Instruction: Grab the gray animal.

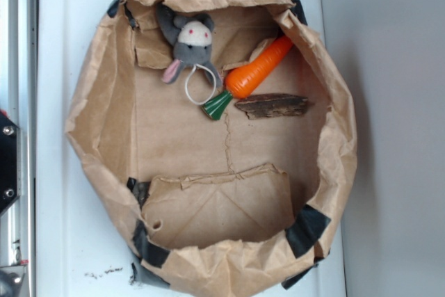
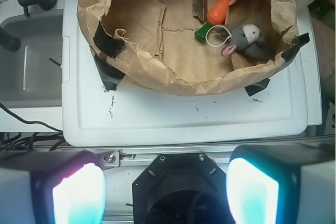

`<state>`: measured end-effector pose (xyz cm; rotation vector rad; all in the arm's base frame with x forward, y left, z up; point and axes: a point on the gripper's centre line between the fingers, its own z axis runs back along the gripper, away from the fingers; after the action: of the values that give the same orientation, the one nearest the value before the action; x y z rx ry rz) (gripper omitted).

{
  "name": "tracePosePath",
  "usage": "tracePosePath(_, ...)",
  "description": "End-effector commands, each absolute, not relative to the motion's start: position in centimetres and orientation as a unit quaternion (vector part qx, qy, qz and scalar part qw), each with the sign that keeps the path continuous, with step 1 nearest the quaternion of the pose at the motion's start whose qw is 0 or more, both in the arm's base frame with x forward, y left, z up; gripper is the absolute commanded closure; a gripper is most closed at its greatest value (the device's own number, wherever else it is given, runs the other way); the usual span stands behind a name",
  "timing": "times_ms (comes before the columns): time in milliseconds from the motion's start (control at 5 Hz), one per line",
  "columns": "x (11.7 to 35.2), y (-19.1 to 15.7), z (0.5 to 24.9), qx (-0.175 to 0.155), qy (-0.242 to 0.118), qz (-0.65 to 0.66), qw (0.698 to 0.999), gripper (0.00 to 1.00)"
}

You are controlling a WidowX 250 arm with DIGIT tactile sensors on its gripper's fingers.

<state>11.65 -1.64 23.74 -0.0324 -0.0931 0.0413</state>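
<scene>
Mouse [image 2: 245, 39] lies in a bag [image 2: 173, 83] corner, ring touching the carrot [image 2: 223, 8]; my wide-open gripper [image 2: 165, 190] might snag either.

gray animal [image 1: 191, 45] in paper bag [image 1: 97, 123], its ring touching carrot [image 1: 257, 71]

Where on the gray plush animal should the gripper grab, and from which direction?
Pinch the gray animal across its round head and body, coming straight down from above. It lies flat in the paper bag's corner; the high walls block side approaches, and the carrot lies close beside its ring.
</scene>
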Motion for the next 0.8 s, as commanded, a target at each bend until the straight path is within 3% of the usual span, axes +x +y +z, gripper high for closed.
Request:
tracePosePath(0,11.7,-1.6,23.7,-0.016,-0.047,0.021,0.999,0.00)
tracePosePath(200,16.7,1.5,24.6,-0.035,-0.034,0.041,0.998,0.00)
tracePosePath(600,24.7,9.7,20.4,0.020,-0.020,0.246,0.969,0.00)
